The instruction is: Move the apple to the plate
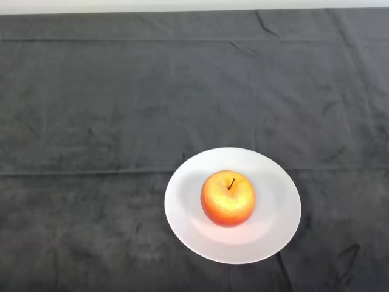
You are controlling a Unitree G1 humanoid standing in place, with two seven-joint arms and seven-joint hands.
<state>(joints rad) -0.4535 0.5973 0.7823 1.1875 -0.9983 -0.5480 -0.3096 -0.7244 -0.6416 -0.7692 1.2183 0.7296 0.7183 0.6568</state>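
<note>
The apple [228, 198] before me is red-orange round its sides and lower edge, fading to a mottled yellow on top, with fine pale speckling across the skin and a dark brown stem. The plate [276, 225] under it is plain white, unpatterned, with a faint warm orange tint reflected just beside the fruit. The cloth [109, 121] over my bench is dark charcoal grey, uneven in tone, crossed by darker creases and fold lines.

Apple [228, 198] on plate [273, 228], upright
</note>
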